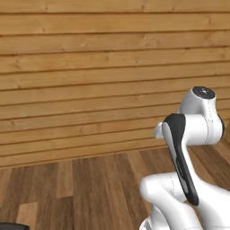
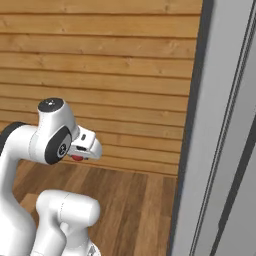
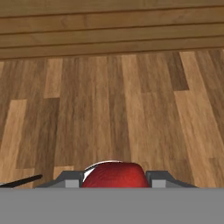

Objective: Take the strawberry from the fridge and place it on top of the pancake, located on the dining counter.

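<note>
The strawberry (image 3: 114, 174) is a small red berry pinched between my two dark fingertips at the bottom of the hand view. My gripper (image 3: 114, 180) is shut on it. In the right base view the gripper (image 2: 79, 156) hangs folded in close to the arm, at mid-height, with the strawberry (image 2: 76, 158) showing as a red spot under the white hand. The fridge (image 2: 220, 125) is the tall light-grey panel along the right side of that view, to the right of the gripper. The pancake and the dining counter are out of view.
A wall of horizontal wooden planks (image 1: 90, 76) stands straight ahead. Brown wood flooring (image 3: 113, 100) lies below the hand. My own white arm (image 1: 188, 148) fills the lower right of the left base view. A dark edge (image 1: 11, 226) shows at its bottom left corner.
</note>
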Robot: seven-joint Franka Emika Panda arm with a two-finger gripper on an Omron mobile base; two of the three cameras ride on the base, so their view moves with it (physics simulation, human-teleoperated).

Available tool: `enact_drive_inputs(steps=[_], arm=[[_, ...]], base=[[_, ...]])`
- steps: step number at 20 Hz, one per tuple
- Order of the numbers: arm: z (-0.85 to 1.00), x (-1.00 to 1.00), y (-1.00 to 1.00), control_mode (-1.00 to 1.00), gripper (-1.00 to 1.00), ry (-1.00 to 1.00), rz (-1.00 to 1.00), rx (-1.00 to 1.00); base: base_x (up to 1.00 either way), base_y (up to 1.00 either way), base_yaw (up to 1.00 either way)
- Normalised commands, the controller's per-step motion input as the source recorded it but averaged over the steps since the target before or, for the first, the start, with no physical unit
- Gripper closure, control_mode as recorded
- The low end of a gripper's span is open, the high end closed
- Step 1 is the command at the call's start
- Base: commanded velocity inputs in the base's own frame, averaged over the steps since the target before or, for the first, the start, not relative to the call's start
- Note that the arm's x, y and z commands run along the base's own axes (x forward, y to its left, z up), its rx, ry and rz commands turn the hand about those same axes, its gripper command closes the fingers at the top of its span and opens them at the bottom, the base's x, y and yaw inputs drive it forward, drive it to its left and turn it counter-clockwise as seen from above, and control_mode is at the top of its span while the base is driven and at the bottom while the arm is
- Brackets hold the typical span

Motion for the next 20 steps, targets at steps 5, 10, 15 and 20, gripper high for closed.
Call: enact_drive_inputs(steps=[5, 10, 15, 20], arm=[[0.0, 0.0, 0.0, 1.0, 1.0, 0.0, 0.0, 0.0], [0.0, 0.0, 0.0, 1.0, 1.0, 0.0, 0.0, 0.0], [0.0, 0.0, 0.0, 1.0, 1.0, 0.0, 0.0, 0.0], [0.0, 0.0, 0.0, 1.0, 1.0, 0.0, 0.0, 0.0]], base=[[1.0, 0.66, 0.11], [1.0, 0.43, 0.33], [1.0, 0.0, 0.07], [1.0, 0.02, 0.04]])
